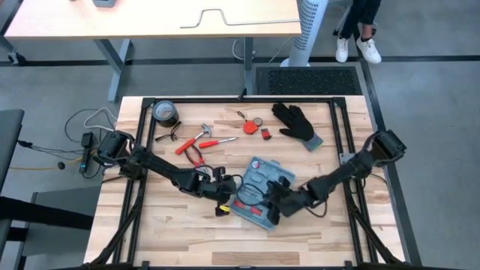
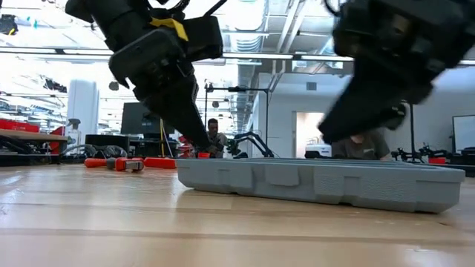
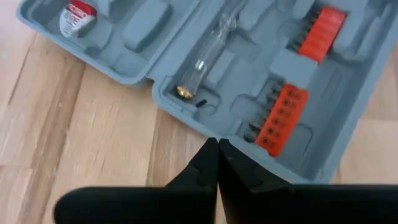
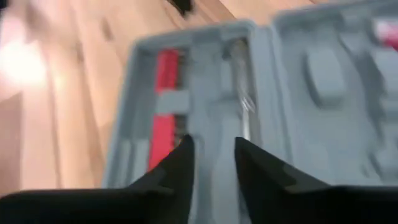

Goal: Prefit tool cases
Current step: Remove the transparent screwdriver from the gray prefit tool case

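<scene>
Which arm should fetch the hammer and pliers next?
Left, probably. The hammer and pliers lie on its side of the open tool case; the shut left gripper is nearer than the right gripper.

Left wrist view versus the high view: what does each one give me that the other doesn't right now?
Only the left wrist view shows the recess detail: two orange bit holders, a clear tube, and the left gripper shut at the case's edge. Only the high view shows the right gripper over the case, plus glove, tape roll, hammer and pliers beyond. Both show the open tool case on the table.
</scene>
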Motion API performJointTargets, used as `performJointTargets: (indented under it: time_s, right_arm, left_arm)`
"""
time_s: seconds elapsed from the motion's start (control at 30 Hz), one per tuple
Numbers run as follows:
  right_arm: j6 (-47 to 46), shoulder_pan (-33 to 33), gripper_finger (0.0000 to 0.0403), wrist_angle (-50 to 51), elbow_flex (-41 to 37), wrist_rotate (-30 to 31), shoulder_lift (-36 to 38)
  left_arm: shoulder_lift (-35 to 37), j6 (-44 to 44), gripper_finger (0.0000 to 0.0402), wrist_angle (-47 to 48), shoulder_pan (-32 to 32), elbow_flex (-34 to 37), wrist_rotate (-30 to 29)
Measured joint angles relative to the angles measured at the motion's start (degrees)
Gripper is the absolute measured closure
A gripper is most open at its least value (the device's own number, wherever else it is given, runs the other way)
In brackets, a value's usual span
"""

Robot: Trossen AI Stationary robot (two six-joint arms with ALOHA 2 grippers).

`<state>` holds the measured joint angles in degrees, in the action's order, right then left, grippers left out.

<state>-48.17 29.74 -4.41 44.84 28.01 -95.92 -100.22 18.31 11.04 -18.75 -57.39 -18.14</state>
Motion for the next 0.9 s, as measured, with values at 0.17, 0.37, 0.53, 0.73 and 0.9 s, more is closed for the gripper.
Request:
performJointTargets:
  time_s: [0.17, 0.37, 0.53, 0.73, 0.9]
  right_arm:
    - [3.29, -6.08, 0.0227, -0.65, 0.00, -7.19, 0.04]
    - [6.45, -8.75, 0.0238, -0.15, 0.00, -10.15, 0.04]
    - [1.10, -4.69, 0.0260, 0.79, 0.00, -13.37, 0.04]
    - [-13.29, 2.28, 0.0280, 2.93, -0.46, -9.28, 1.64]
    - [-33.03, 8.05, 0.0292, 0.63, -2.35, -0.28, 2.51]
  left_arm:
    - [0.00, -0.28, 0.0401, -3.11, -0.01, -0.02, 0.03]
    - [-0.07, -0.16, 0.0401, -3.24, -0.01, -0.04, -0.03]
    - [-0.07, -0.04, 0.0401, -3.07, -0.01, -0.04, 1.39]
    - [-0.11, 0.24, 0.0401, -3.03, -0.01, -0.04, 1.39]
    - [-0.11, 4.43, 0.0401, -4.08, -0.06, 0.12, 1.13]
